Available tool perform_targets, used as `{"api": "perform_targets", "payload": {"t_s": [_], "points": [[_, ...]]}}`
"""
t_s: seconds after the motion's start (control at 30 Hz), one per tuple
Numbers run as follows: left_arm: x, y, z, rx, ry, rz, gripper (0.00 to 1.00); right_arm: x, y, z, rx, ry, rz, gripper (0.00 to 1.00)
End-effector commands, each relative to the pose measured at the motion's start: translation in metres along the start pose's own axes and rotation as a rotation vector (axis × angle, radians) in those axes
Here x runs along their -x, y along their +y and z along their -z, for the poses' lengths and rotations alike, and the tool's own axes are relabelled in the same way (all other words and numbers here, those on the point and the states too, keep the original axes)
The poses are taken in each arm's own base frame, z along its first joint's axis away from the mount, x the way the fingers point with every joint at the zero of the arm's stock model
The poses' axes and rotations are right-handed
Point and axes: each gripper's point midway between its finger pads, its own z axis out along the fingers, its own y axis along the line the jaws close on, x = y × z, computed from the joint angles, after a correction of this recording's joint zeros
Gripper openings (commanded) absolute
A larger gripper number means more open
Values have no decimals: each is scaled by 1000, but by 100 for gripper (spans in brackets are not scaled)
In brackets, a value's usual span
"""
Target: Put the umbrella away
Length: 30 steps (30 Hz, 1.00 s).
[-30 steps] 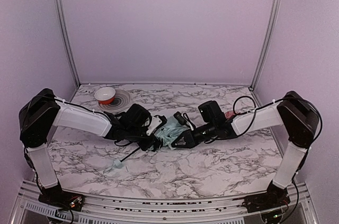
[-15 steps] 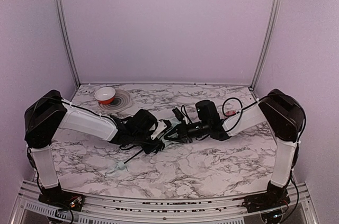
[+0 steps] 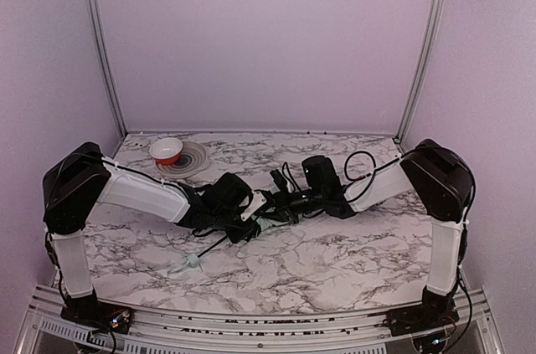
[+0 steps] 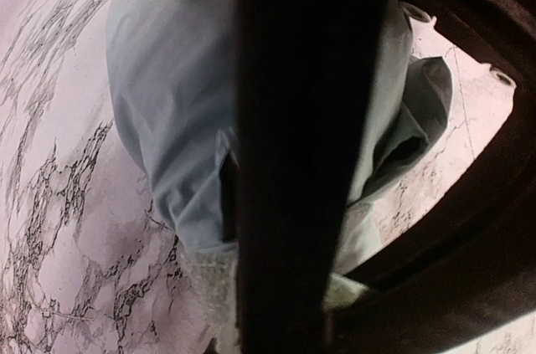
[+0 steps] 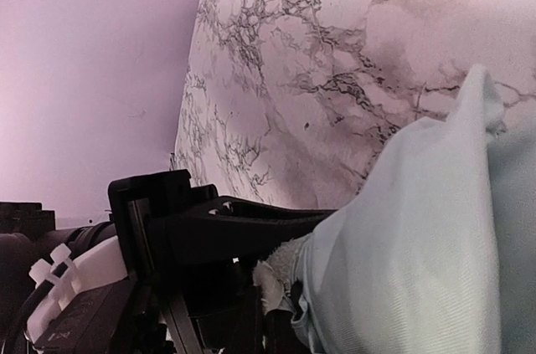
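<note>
Marble-patterned desk [image 3: 352,262] across the lower half of the overhead frame, lilac walls behind. Left arm [image 3: 138,191] and right arm [image 3: 394,182] folded inward from the two lower corners, meeting just left of centre. Between the wrists, the umbrella [image 3: 270,223]: collapsed, lying on the desk, with its pale mint canopy [image 4: 167,111] bunched into a loose wad at mid-frame and mostly hidden in the overhead view. Slim black shaft [image 3: 213,243] slanting down-left to a small pale handle [image 3: 186,263] resting on the marble. Upper left, well apart from the work: a round grey plate [image 3: 194,161] with a red-and-white bowl [image 3: 166,150] at its left side. Left fingers [image 4: 293,120] seemingly clenched on the canopy bundle, with fabric crowding both sides of the dark bar in the wrist view. Right fingers [image 3: 283,203] closed tight just beside the same bundle. Impossible to tell whether any fold is pinched there, with mint fabric filling the lower right of that wrist view. Likely handling: light, limp and slippery in the fabric, apt to slide free or billow open, and thin ribs easy to bend. Best taken at the stiff shaft or the handle, or around the whole gathered canopy, never by one loose fold.
</note>
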Motion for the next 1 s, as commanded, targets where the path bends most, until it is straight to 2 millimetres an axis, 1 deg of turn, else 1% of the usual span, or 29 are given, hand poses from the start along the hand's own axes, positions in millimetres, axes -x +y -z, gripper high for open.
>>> {"api": "perform_targets", "payload": {"t_s": [0.0,0.03,0.1,0.27,0.3,0.43,0.5,0.6,0.7,0.73,0.8,0.97], "points": [[-64,-63,-7,-204,200,-153,0,62,30,9,-40,-217,126,1],[-65,-64,-7,-210,200,-154,0,62,25,11,-55,-226,118,3],[-67,-64,-6,-213,205,-158,0,67,27,11,-59,-243,117,10],[-66,-67,-7,-225,203,-151,0,83,29,9,-78,-287,112,16],[-65,-67,-8,-227,203,-146,0,84,29,8,-76,-290,107,18],[-65,-70,-9,-242,203,-132,0,84,25,8,-73,-301,76,29],[-66,-71,-9,-248,204,-131,0,86,31,9,-44,-311,63,31],[-61,-71,-6,-253,187,-141,0,89,44,11,1,-328,55,32],[-52,-74,1,-279,142,-171,0,94,59,19,19,-352,80,27],[-50,-76,4,-289,130,-186,0,94,60,21,7,-354,87,25],[-49,-76,8,-299,116,-211,0,91,56,23,-22,-345,92,23],[-44,-75,10,-299,95,-237,0,70,36,18,-93,-246,122,21]]}}
